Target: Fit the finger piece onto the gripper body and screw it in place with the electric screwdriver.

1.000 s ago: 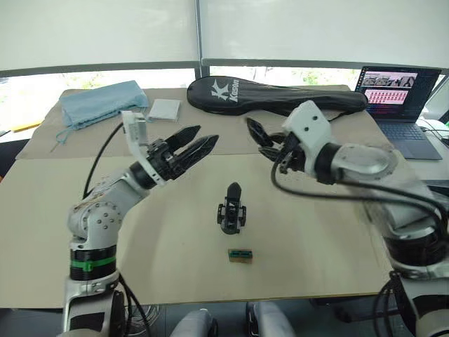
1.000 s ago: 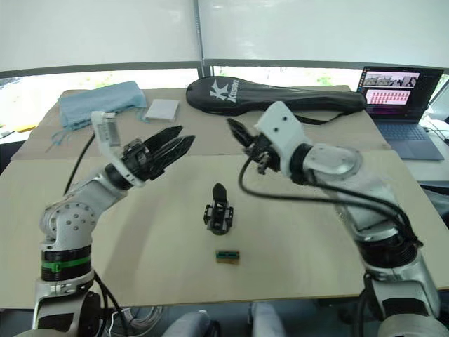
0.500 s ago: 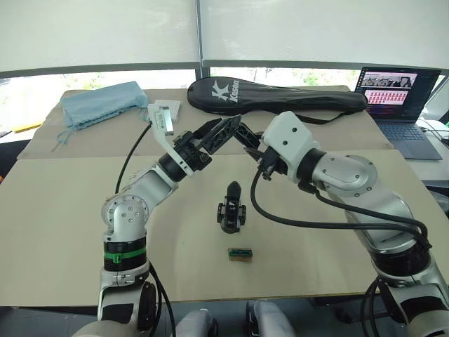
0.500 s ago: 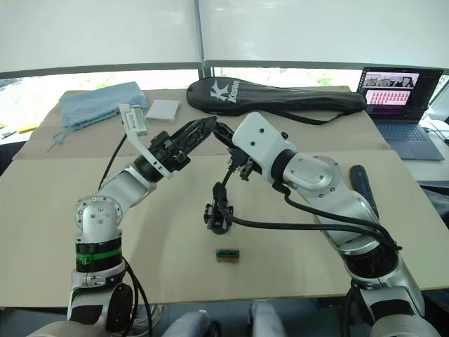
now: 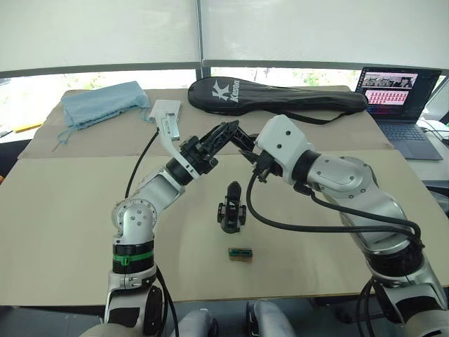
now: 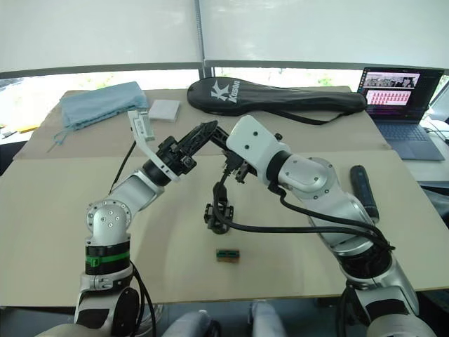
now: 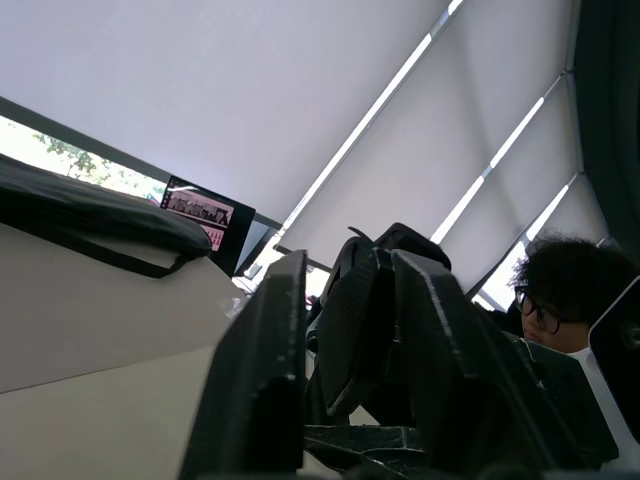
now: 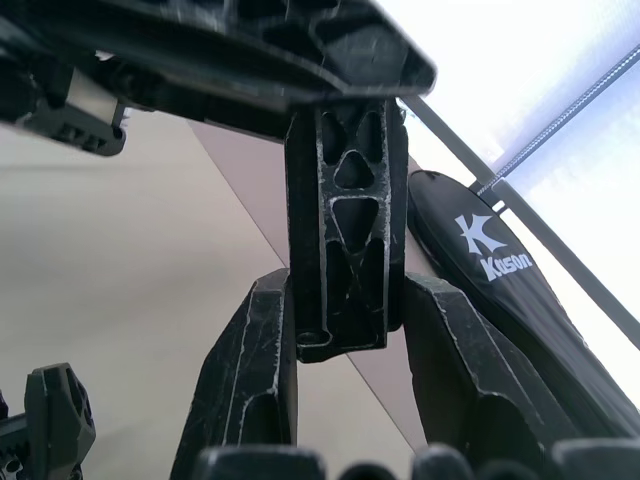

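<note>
Two grippers meeting — finger piece (image 8: 337, 215) between right gripper (image 8: 340, 330) jaws, left gripper (image 7: 345, 300) jaws clamping it too.

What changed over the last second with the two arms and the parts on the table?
Both arms swung inward: the left gripper and right gripper were apart, and now meet above the gripper body. The finger piece sits between the right gripper's fingers, with the left gripper's finger on it. The gripper body, small box and electric screwdriver lie unmoved.

Black gripper body (image 5: 232, 207), black electric screwdriver (image 6: 363, 192), tan table (image 5: 63, 210).
</note>
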Tool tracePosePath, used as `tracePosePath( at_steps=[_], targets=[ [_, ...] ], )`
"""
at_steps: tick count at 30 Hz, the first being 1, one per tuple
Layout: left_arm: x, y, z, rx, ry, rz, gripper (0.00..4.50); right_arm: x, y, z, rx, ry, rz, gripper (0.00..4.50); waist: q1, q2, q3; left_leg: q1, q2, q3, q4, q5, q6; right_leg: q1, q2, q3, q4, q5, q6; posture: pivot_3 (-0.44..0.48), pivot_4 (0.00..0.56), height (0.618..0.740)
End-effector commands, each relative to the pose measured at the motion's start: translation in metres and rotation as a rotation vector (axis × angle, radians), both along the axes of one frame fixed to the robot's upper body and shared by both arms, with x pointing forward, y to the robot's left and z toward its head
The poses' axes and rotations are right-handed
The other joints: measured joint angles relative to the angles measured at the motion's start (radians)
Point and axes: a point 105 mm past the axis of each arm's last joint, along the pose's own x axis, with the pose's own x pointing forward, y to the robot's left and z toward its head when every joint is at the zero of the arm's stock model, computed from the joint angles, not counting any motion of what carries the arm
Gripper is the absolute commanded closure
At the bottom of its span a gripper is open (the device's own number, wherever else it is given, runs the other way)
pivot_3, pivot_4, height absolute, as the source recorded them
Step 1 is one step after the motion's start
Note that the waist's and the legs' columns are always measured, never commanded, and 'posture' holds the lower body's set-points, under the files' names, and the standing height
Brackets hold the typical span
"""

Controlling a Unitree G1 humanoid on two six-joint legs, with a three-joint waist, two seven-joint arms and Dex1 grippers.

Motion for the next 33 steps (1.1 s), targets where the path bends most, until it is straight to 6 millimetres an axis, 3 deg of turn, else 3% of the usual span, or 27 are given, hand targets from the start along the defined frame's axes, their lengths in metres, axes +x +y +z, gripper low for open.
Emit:
tracePosePath(
  at_steps=[1, 7, 9, 13, 16, 22, 27, 33],
  targets=[
    [-0.006, -0.004, 0.009, -0.008, -0.045, -0.009, 4.5, -0.007, 0.002, 0.015, 0.013, -0.073, 0.021, 3.39, 0.001, 0.0, 0.0, 0.0, 0.0, 0.0, 0.0, 0.0, 0.0, 0.0, 0.0, 0.0, 0.0, 0.0, 0.0, 0.0, 0.15, 0.74],
    [-0.003, -0.001, 0.022, -0.067, -0.053, 0.005, 4.5, -0.008, 0.0, 0.013, 0.022, -0.052, 0.026, 3.39, 0.001, 0.0, 0.0, 0.0, 0.0, 0.0, 0.0, 0.0, 0.0, 0.0, 0.0, 0.0, 0.0, 0.0, 0.0, 0.0, 0.15, 0.74],
    [-0.001, 0.002, 0.028, -0.089, -0.056, 0.021, 4.5, -0.01, -0.005, 0.015, 0.034, -0.051, 0.025, 2.33, 0.002, 0.0, 0.0, 0.0, 0.0, 0.0, 0.0, 0.0, 0.0, 0.0, 0.0, 0.0, 0.0, 0.0, 0.0, 0.0, 0.15, 0.74],
    [0.004, 0.009, 0.034, -0.092, -0.065, 0.028, 4.5, -0.011, -0.026, 0.023, 0.041, -0.047, 0.023, 0.92, 0.003, 0.0, 0.0, 0.0, 0.0, 0.0, 0.0, 0.0, 0.0, 0.0, 0.0, 0.0, 0.0, 0.0, 0.0, 0.0, 0.15, 0.74],
    [0.005, 0.014, 0.035, -0.05, -0.079, -0.017, 4.5, -0.02, -0.037, 0.027, 0.029, -0.018, 0.122, 0.01, 0.001, 0.0, 0.0, 0.0, 0.0, 0.0, 0.0, 0.0, 0.0, 0.0, 0.0, 0.0, 0.0, 0.0, 0.0, 0.0, 0.15, 0.74],
    [-0.018, 0.028, 0.023, 0.18, -0.069, -0.363, 4.5, -0.039, -0.053, 0.031, 0.216, 0.327, 0.314, 0.01, -0.017, 0.0, 0.0, 0.001, 0.0, 0.0, -0.001, 0.0, 0.0, 0.0, 0.001, 0.0, 0.001, 0.0, 0.0, 0.0, 0.15, 0.74],
    [-0.033, 0.028, 0.013, 0.348, -0.06, -0.529, 4.5, -0.081, -0.052, 0.013, 0.171, 0.788, 0.473, 0.01, -0.016, 0.0, 0.0, 0.0, 0.0, -0.002, -0.002, 0.0, 0.0, 0.001, 0.0, 0.0, -0.001, 0.0, -0.001, 0.0, 0.15, 0.74],
    [-0.051, 0.021, 0.008, 0.417, -0.04, -0.693, 4.5, -0.082, -0.042, 0.012, 0.181, 0.989, 0.451, 0.01, -0.015, 0.0, 0.0, 0.0, 0.0, -0.002, -0.002, 0.0, 0.001, 0.002, -0.001, 0.0, -0.003, 0.0, -0.001, 0.0, 0.15, 0.74]
  ],
)
